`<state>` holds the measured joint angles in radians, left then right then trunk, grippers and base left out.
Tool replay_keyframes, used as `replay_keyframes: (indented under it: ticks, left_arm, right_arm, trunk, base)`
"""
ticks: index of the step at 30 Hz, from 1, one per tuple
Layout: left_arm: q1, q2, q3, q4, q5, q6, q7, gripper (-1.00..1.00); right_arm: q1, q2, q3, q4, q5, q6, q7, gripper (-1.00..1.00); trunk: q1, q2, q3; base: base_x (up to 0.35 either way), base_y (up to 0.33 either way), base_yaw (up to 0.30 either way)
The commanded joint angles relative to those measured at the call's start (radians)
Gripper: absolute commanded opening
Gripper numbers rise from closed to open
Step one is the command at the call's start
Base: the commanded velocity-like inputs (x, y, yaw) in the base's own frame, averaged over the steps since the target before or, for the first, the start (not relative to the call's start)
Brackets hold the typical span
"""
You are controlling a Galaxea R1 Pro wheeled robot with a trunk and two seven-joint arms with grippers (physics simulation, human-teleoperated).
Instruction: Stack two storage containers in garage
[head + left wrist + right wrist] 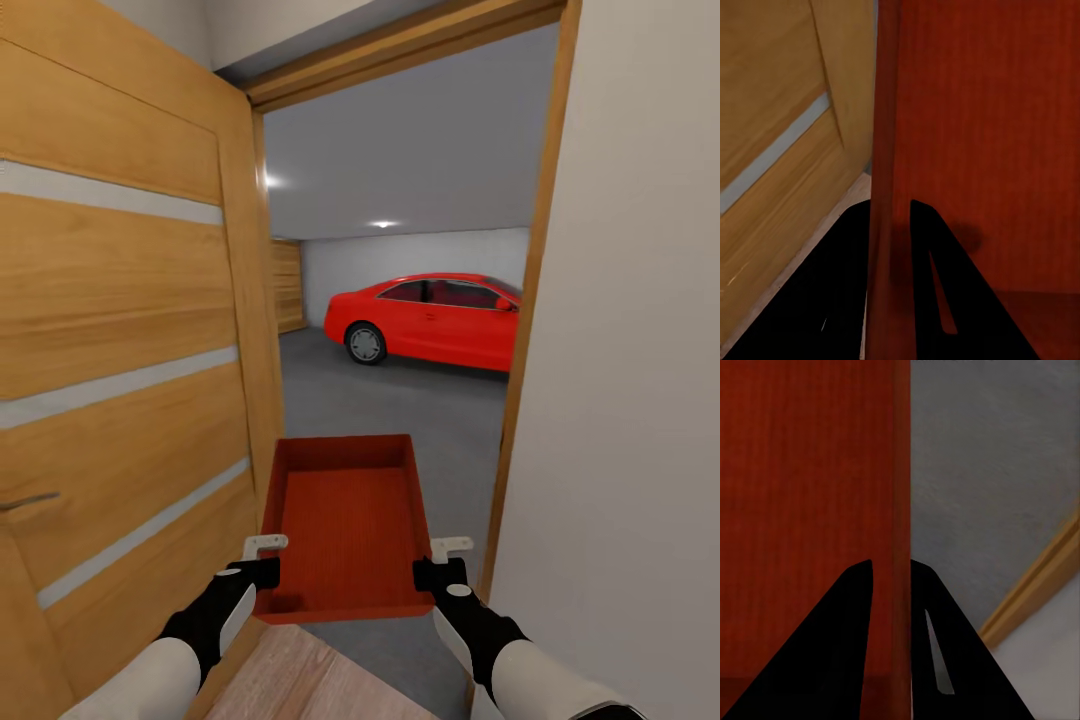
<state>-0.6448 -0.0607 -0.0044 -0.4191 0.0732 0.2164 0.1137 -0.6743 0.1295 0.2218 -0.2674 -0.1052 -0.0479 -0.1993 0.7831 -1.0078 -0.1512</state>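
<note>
At the doorway into the garage point(400, 390), one storage container point(345, 525) was carried between both arms: the left end effector point(262, 573) was clamped on its left wall and the right end effector point(438, 574) on its right wall. Nothing had yet been set on the concrete floor point(400, 400); placing and stacking were judged outstanding.

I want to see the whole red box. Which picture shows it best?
The head view: the whole storage container shows, held between both claws. The left wrist view shows just one wall pinched, the right wrist view the other wall.
</note>
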Motion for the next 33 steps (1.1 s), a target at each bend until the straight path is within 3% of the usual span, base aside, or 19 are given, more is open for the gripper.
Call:
replay_keyframes:
  ticks: [1,9,33]
  left_arm:
    - [0.001,0.012,0.001,-0.002,-0.012,0.008,0.015,-1.00]
    - [0.001,0.012,0.001,-0.001,-0.012,0.008,0.015,-1.00]
    - [0.001,0.012,0.001,-0.001,-0.012,0.008,0.015,-1.00]
  right_arm:
    - [-0.002,-0.001,-0.024,-0.001,-0.002,-0.006,-0.008,-1.00]
    - [-0.002,-0.001,-0.024,-0.001,-0.002,-0.003,-0.008,-1.00]
    - [-0.002,-0.001,-0.024,-0.001,-0.002,-0.003,-0.008,-1.00]
  trunk:
    - [0.000,-0.001,-0.001]
    - [0.000,-0.001,-0.001]
    - [0.000,-0.001,-0.001]
  base:
    - [0.132,0.229,0.000]
    - [0.154,0.270,-0.097]
    - [0.162,0.280,-0.281]
